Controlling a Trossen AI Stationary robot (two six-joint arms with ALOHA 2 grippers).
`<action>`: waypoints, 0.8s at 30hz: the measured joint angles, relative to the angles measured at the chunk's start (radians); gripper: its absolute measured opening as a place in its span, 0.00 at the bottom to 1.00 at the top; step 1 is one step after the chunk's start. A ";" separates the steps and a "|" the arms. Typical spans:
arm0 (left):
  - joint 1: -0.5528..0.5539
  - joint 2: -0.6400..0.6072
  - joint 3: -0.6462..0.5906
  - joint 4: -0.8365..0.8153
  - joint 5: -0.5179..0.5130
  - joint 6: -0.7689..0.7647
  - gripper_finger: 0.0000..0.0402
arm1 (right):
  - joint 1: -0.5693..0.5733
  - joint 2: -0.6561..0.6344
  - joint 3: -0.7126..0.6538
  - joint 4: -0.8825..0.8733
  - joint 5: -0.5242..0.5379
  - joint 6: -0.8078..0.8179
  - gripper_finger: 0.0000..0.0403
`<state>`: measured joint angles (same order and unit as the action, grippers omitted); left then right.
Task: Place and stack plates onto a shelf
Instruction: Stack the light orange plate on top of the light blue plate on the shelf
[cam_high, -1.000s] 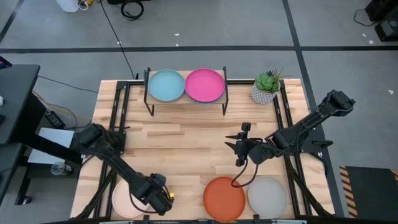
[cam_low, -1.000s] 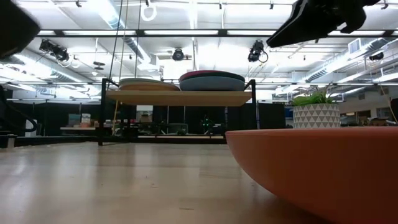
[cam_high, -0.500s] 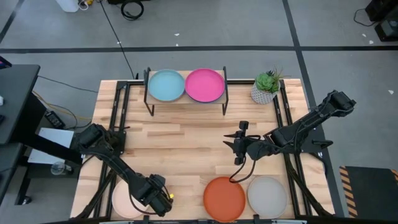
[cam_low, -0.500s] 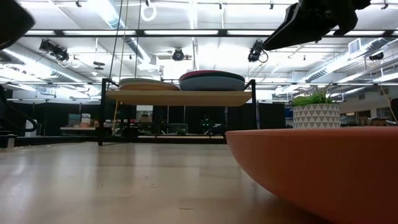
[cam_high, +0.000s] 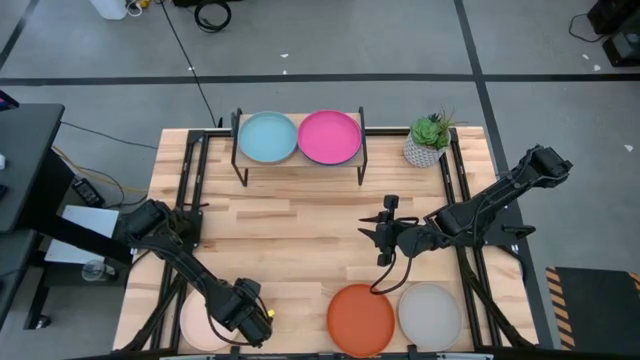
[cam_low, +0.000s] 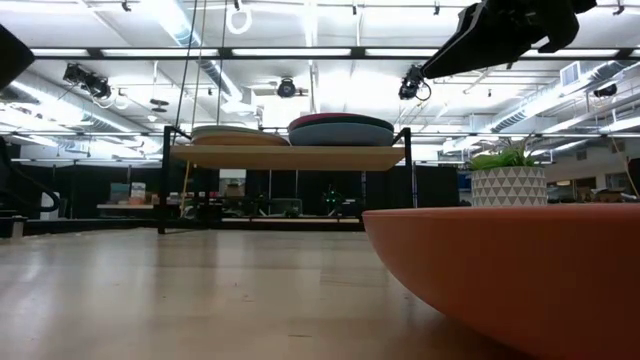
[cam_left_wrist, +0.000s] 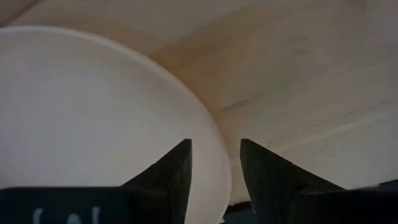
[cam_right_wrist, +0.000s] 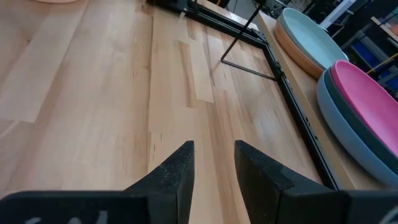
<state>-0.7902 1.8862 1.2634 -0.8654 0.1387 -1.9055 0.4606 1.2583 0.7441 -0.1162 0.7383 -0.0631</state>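
Observation:
A cream plate lies flat on the table at the near left. My left gripper is low at its right rim and open. In the left wrist view one finger stands over the plate and the other outside, with the rim between them. My right gripper hovers open and empty above the table's middle right. An orange plate and a grey plate lie at the near edge. On the shelf a light teal plate tops a tan one, and a pink plate tops a blue-grey one.
A small potted plant stands at the far right, beside the shelf. Black frame rails run along the table's left and right sides. Bare wood lies between the shelf and the near plates.
My left gripper has shifted a little toward the table's left edge, farther over the cream plate's rim. My right gripper has barely moved. No plate has moved.

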 joint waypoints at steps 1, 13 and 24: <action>0.000 0.000 -0.001 0.000 -0.001 0.002 0.36 | 0.000 0.000 0.000 0.000 0.000 0.000 0.30; 0.008 0.057 -0.001 -0.006 0.005 0.084 0.35 | 0.000 0.000 0.000 0.004 0.000 0.000 0.30; 0.009 0.054 0.002 -0.006 -0.011 0.144 0.04 | 0.000 0.000 0.000 0.011 -0.007 -0.012 0.30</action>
<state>-0.7812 1.9405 1.2655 -0.8716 0.1281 -1.7615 0.4606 1.2583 0.7441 -0.1053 0.7312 -0.0750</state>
